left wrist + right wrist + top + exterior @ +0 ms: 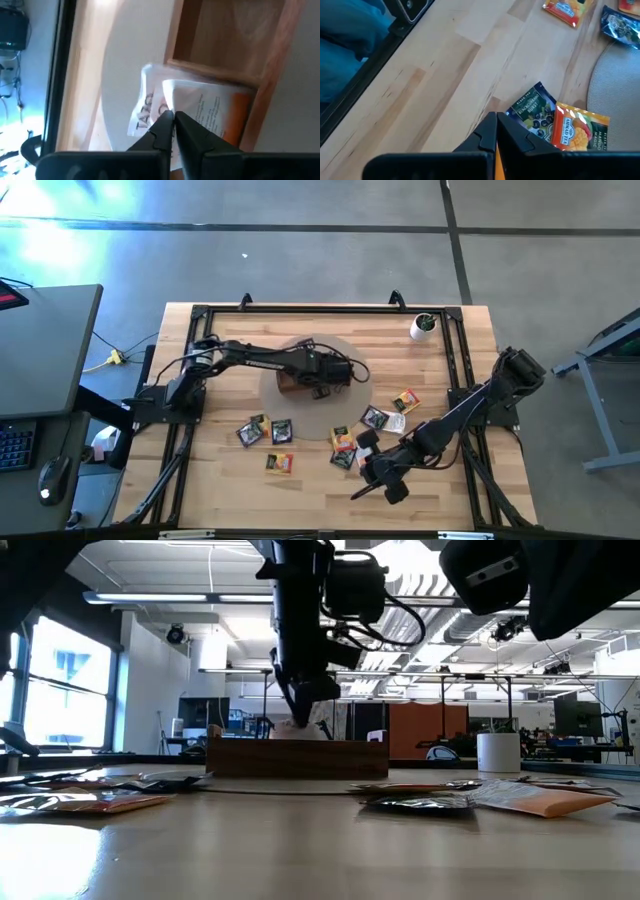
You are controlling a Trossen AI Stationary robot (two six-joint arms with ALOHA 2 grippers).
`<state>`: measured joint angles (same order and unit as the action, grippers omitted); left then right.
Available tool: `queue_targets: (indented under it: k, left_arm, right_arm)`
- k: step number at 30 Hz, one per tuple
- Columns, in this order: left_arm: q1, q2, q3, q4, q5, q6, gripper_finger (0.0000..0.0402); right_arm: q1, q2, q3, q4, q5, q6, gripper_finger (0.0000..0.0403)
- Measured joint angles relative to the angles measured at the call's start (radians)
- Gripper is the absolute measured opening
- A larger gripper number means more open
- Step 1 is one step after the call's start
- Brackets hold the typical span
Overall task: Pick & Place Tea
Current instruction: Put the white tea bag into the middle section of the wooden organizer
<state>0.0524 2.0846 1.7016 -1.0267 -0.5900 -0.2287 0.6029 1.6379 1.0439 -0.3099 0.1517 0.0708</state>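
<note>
Wooden tray (290, 383) under the left tool (173, 118), clenched on a white-orange sachet (210, 112); right tool (496, 131) clenched.

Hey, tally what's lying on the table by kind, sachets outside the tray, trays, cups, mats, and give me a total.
Tea sachets outside the tray: about 9, some overlap
Wooden tray: 1
White cup: 1
Round mat: 1
Total: about 12

From my remote seat I see grey concrete floor (300, 260) around the wooden table (230, 485), a dark desk (45, 350) with keyboard (12, 445) and mouse (50, 478) beside it, tall bright windows (60, 690) and ceiling strip lights (190, 598) beyond it.
</note>
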Motion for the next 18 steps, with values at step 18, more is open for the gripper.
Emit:
queue_targets:
  k: [18]
  left_arm:
    - [-0.029,-0.016,0.001,0.011,0.285,-0.205,0.0163]
  right_arm:
    - [-0.001,0.000,0.000,-0.014,0.087,0.079,0.0014]
